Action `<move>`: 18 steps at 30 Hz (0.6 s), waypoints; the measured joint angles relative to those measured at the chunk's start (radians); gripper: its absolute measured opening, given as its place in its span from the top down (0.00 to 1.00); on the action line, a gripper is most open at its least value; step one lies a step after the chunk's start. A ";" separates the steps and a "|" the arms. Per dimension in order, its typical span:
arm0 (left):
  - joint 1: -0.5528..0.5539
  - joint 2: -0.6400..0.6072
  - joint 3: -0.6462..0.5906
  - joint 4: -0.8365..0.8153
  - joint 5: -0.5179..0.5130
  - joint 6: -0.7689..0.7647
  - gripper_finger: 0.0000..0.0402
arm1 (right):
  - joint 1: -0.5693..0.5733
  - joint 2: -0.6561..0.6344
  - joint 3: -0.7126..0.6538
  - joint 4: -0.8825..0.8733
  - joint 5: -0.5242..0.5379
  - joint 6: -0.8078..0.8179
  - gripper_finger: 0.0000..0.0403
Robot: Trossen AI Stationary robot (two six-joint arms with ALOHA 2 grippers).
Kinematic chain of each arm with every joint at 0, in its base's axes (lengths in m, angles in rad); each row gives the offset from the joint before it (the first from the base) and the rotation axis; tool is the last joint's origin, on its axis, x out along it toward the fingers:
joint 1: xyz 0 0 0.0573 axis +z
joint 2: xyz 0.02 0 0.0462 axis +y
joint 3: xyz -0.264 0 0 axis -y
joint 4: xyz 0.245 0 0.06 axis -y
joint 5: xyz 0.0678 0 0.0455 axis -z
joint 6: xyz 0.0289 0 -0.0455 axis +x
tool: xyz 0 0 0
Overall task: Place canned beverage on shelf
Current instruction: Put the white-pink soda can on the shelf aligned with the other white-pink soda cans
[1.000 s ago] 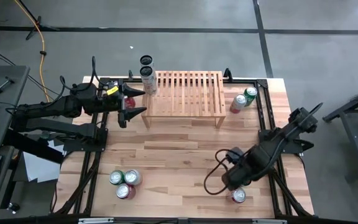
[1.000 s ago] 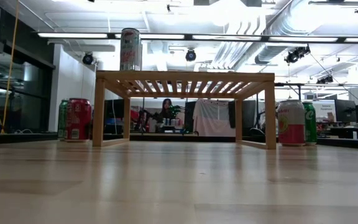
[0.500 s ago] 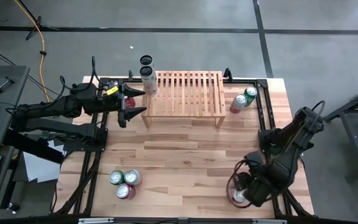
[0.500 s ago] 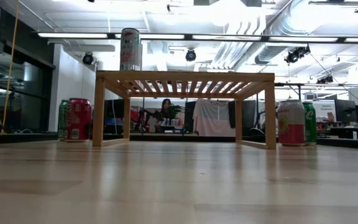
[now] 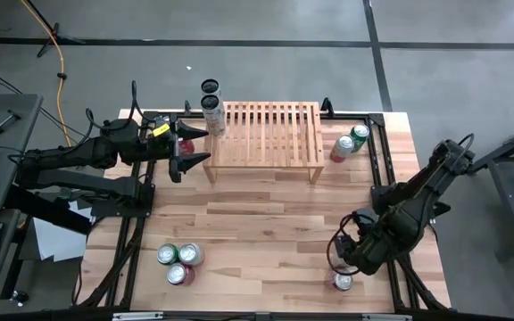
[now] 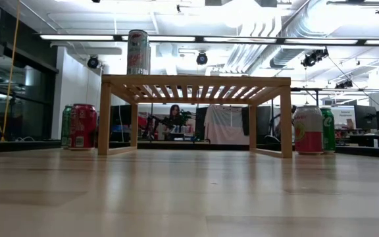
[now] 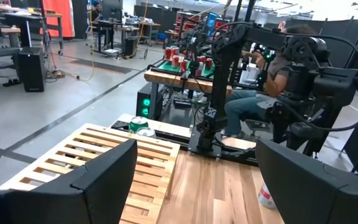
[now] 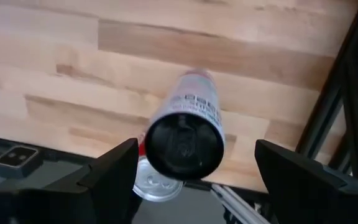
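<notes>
High view: shelf (image 5: 264, 134) stood at the desk's (image 5: 257, 223) far middle, two tall cans (image 5: 212, 116) upright on its left end, one behind the other; left pincer (image 5: 193, 145) hung just left of the shelf, fingers wide apart, holding nothing. Right pincer (image 5: 346, 257) was at the near right corner above a can (image 5: 343, 282); its fingers were hidden there under the arm. Right wrist view settled it: both fingers (image 8: 114, 171) spread wide, a can (image 8: 188, 127) seen end-on between them, apart from both, a second can top (image 8: 154, 182) partly behind it; can't tell which of these was the high view's corner can. Two cans (image 5: 350, 143) stood right of the shelf, three (image 5: 178, 261) clustered near left. Low view showed no arms, but did show a tall can (image 6: 137, 52) upright on the shelf top (image 6: 196, 81), red and green cans (image 6: 79, 126) left of the legs, pink and green cans (image 6: 313, 130) right. Left wrist view alone showed the slats (image 7: 104, 163) from close by, a seated person (image 7: 263, 99) beyond the desk, and another desk with cans (image 7: 188, 61) far back.
</notes>
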 joint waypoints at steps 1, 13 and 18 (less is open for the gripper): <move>0.000 0.000 0.000 0.000 0.000 0.000 0.21 | 0.000 0.003 0.000 0.004 -0.010 0.000 0.24; 0.000 0.000 0.000 0.000 0.000 0.000 0.21 | -0.020 0.080 0.000 0.049 -0.016 0.004 0.24; 0.000 0.000 0.000 0.000 0.000 0.000 0.21 | -0.025 0.102 0.000 0.037 -0.055 0.006 0.24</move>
